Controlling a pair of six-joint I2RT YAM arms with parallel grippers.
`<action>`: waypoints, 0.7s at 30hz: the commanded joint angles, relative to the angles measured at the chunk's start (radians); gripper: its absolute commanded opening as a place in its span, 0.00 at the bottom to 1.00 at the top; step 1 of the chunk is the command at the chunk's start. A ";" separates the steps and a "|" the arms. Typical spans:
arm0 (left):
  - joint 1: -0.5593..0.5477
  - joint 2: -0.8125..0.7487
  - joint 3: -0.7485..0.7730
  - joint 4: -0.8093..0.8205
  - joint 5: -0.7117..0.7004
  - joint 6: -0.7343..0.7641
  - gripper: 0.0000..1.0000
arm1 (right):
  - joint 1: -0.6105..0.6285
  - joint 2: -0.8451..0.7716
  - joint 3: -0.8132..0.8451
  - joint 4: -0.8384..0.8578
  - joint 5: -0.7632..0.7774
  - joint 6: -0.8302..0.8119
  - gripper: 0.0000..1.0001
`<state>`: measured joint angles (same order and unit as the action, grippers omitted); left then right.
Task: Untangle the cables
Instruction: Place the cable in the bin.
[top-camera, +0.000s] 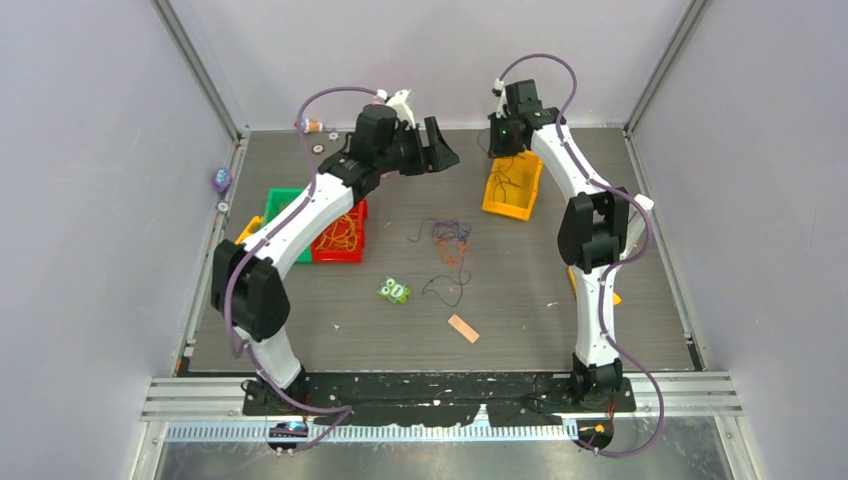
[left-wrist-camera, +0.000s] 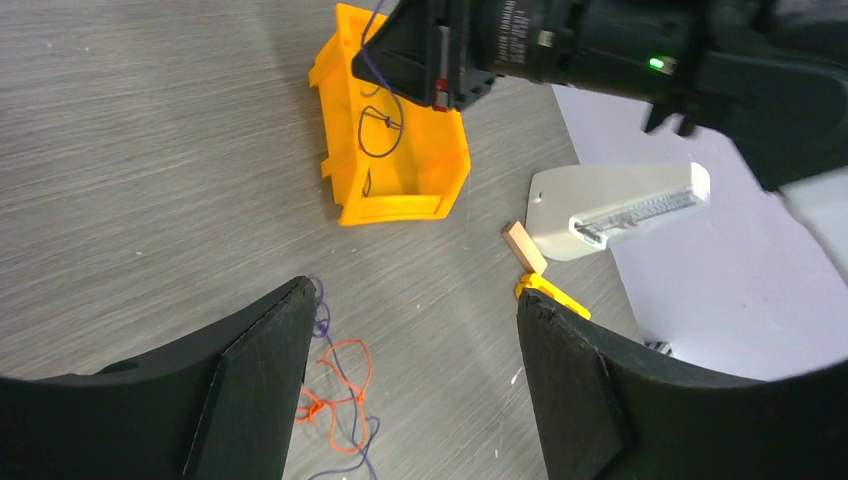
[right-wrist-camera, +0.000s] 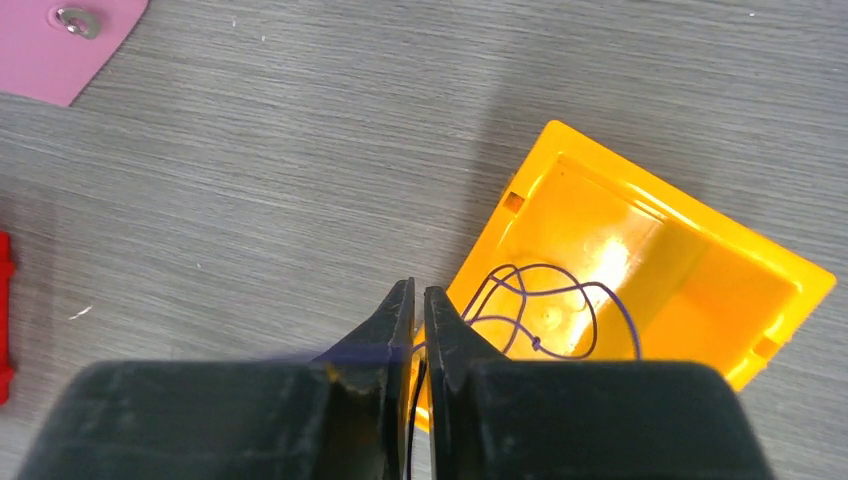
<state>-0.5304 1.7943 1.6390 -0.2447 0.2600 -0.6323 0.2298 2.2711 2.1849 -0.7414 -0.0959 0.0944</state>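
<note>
No readable text; white print on right arm blurred.

A grey, wood-grained worktop sits boxed in by plain, pale lilac-grey walls on the left, back and right. Slim aluminium posts run up the two back corners. Ribbed metal rails line the near edge. The light is soft and even, with only faint shadows.

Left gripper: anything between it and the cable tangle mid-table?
Nothing visible. The left gripper hangs open over bare table, and the cables lie loose by one finger in the wrist view. The green toy and wooden block sit nearer the bases, off that path.
</note>
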 joint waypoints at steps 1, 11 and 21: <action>0.004 -0.128 -0.071 0.012 -0.030 0.071 0.75 | -0.018 0.018 0.042 0.045 -0.029 0.044 0.19; 0.018 -0.260 -0.197 -0.025 -0.063 0.111 0.75 | -0.040 -0.107 -0.051 0.021 0.182 0.019 0.34; 0.081 -0.431 -0.355 -0.051 -0.072 0.130 0.78 | 0.021 -0.275 -0.247 0.058 0.060 -0.127 0.68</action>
<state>-0.4911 1.4834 1.3476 -0.3004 0.2039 -0.5285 0.1890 2.1227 1.9808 -0.7193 -0.0093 0.0685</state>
